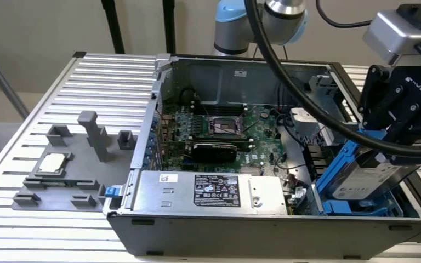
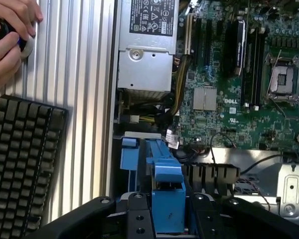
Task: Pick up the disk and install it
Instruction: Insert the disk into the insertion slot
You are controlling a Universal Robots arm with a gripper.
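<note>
The disk [image 1: 371,181] is a silver-grey drive with a white label in a bright blue carrier frame [image 1: 340,164]. It hangs tilted over the drive bay at the exterior view's right end of the open computer case [image 1: 269,230]. My black gripper [image 1: 399,156] comes down on it from above and is shut on the disk. In the wrist view the blue carrier [image 2: 164,174] sits clamped between my two black fingers [image 2: 137,216], with my gripper [image 2: 168,219] centred on it, above the bay beside the motherboard [image 2: 239,99].
A large silver box with a black label [image 1: 210,192] fills the case's front. The green motherboard [image 1: 218,129] lies behind it. A grey fixture plate [image 1: 57,186] holds a small square chip [image 1: 52,163]. A black keyboard [image 2: 20,164] and a person's hand [image 2: 7,35] are beside the case.
</note>
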